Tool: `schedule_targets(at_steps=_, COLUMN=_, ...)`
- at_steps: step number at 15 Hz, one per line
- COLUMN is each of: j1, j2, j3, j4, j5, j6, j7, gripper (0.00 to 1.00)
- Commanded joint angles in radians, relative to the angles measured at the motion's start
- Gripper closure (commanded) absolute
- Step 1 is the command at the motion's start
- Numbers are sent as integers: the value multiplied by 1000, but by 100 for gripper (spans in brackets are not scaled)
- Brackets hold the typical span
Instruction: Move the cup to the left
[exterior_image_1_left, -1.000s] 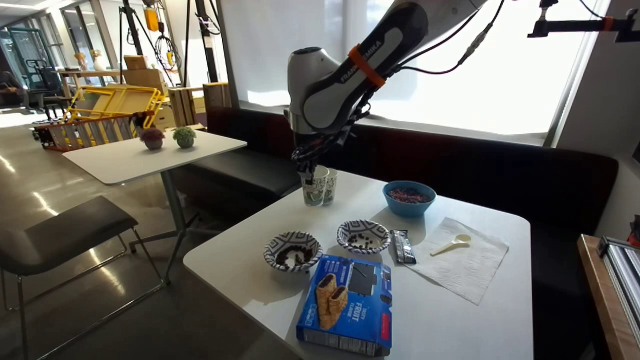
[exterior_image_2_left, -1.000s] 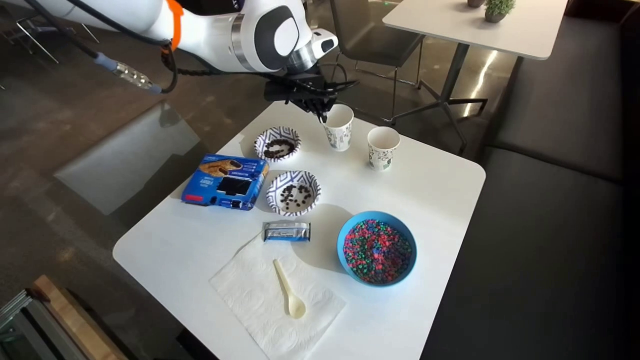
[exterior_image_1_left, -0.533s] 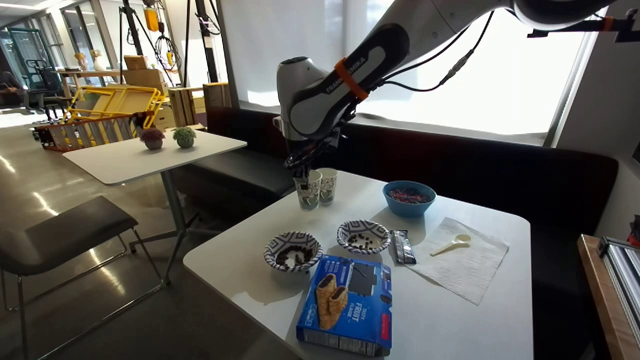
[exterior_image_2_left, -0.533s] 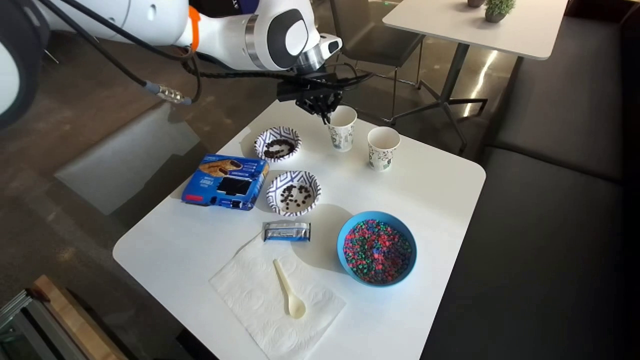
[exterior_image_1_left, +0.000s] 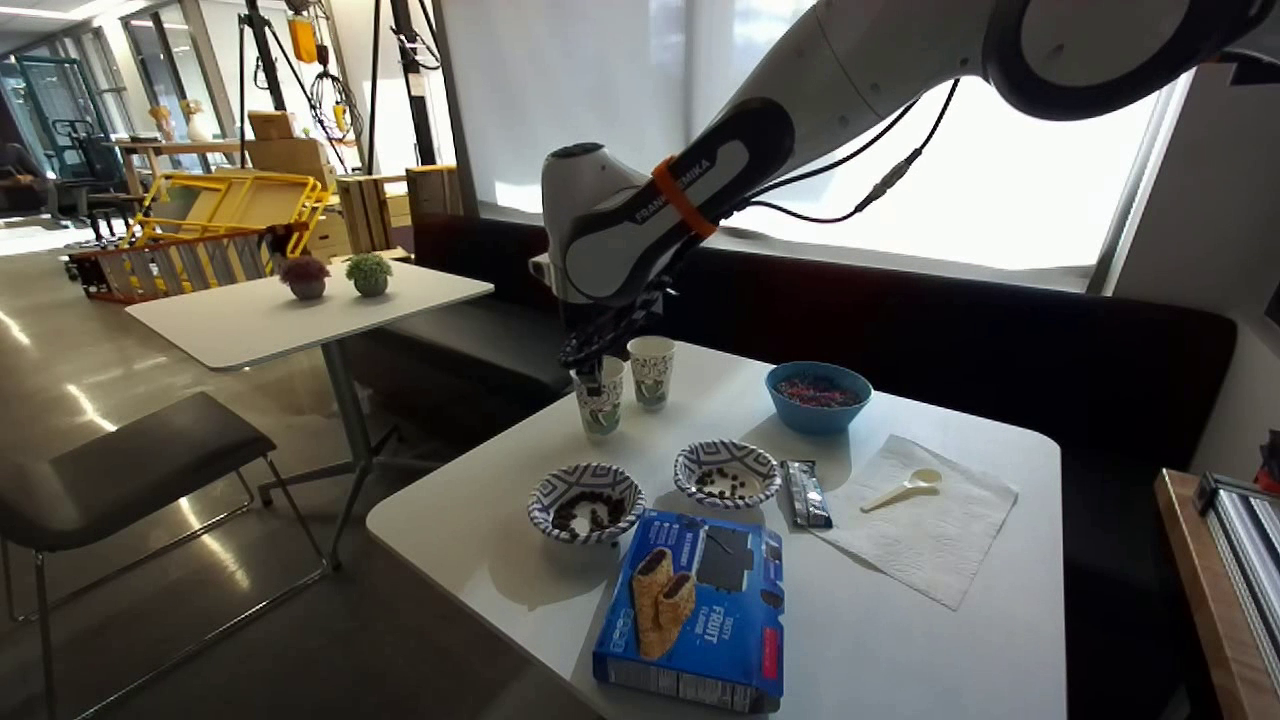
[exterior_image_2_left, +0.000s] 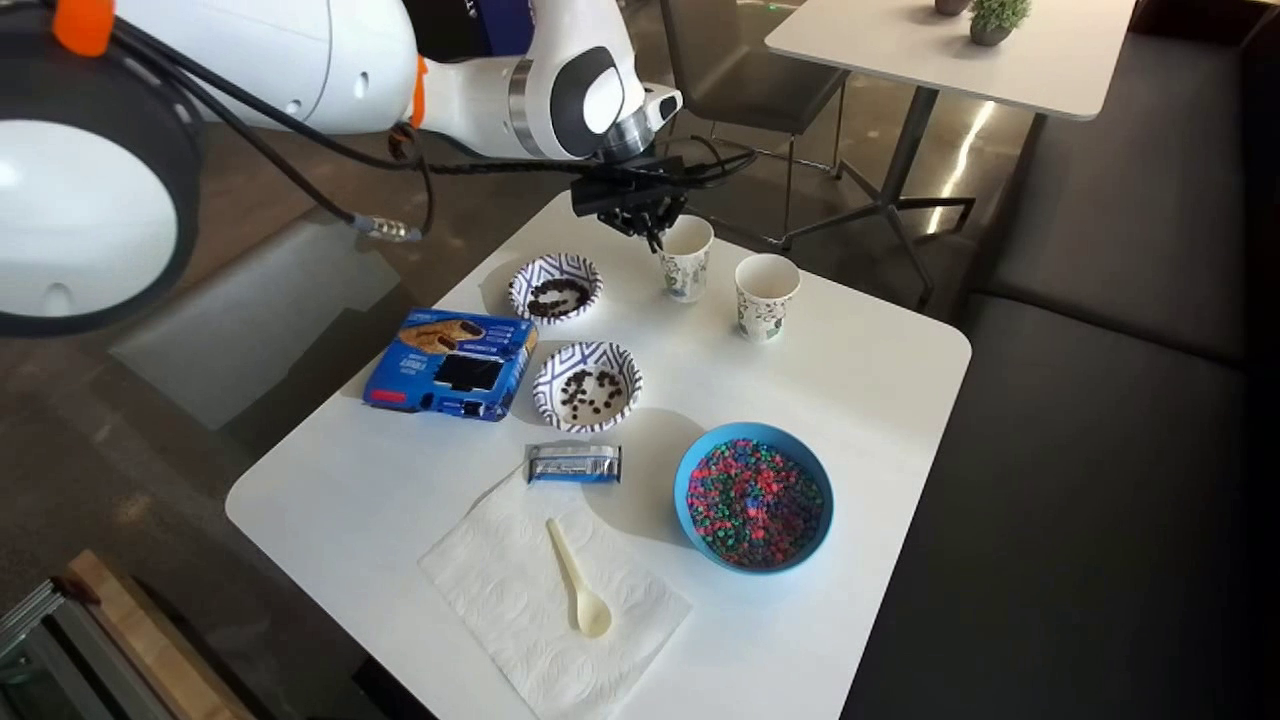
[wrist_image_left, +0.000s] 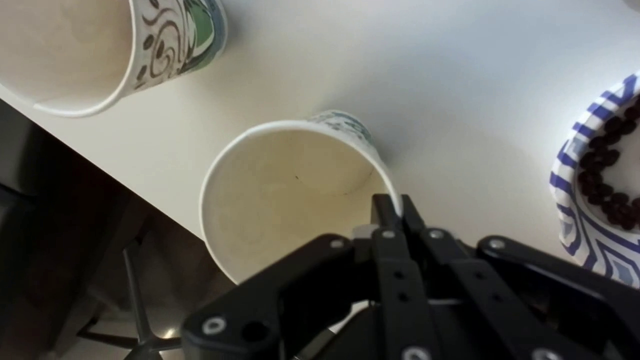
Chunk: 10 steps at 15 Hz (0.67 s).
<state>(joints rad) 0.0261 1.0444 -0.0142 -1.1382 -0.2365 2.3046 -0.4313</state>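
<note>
The cup (exterior_image_1_left: 603, 416), tapered and printed with a leafy pattern, is upright, mouth up, its long axis close to vertical, the wide end above the narrow base. From where I stand I cannot tell whether the base bears on the table (exterior_image_2_left: 840, 385) or clears it slightly. Location: near the table's edge, between a patterned bowl (exterior_image_2_left: 556, 266) and a second cup (exterior_image_2_left: 764, 310), apart from both. The wrist view looks down into its pale interior, where one small dark speck shows.

Gripper (wrist_image_left: 397, 206): the two fingers are close together and pinch the cup's wall at the rim, one inside the mouth, the other outside. The arm (exterior_image_1_left: 620, 240) reaches down to it from above.

Surface: white, with rounded corners. The patterned bowl contains dark bean-like pieces; another patterned bowl (exterior_image_2_left: 592, 356) near it holds more, scattered. A blue box (exterior_image_1_left: 700, 625) lies flat near both. A wrapped bar (exterior_image_2_left: 575, 463) lies close to a paper sheet (exterior_image_2_left: 495, 590), on which a pale spoon (exterior_image_2_left: 574, 575) rests. A blue bowl (exterior_image_1_left: 815, 417) contains small multicoloured pieces. The second cup is upright.

Room: a dark padded bench (exterior_image_2_left: 1075, 500) runs beside the table, below a bright window blind (exterior_image_1_left: 590, 110). A further table (exterior_image_1_left: 230, 318) carries two potted plants (exterior_image_1_left: 369, 275); a dark chair (exterior_image_1_left: 140, 470) is near it.
</note>
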Motion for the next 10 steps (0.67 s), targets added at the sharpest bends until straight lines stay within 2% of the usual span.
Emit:
schedule_targets(at_steps=1, j1=-7, j2=47, j3=19, j4=80, j5=-5, j6=-63, j7=-37, gripper=69)
schedule_targets(at_steps=6, j1=11, j2=-30, j3=24, j4=28, j5=9, j6=-110, j7=15, gripper=33)
schedule_targets(at_steps=10, j1=10, j2=-137, j3=41, j4=-77, j5=51, j6=-100, j7=122, gripper=3)
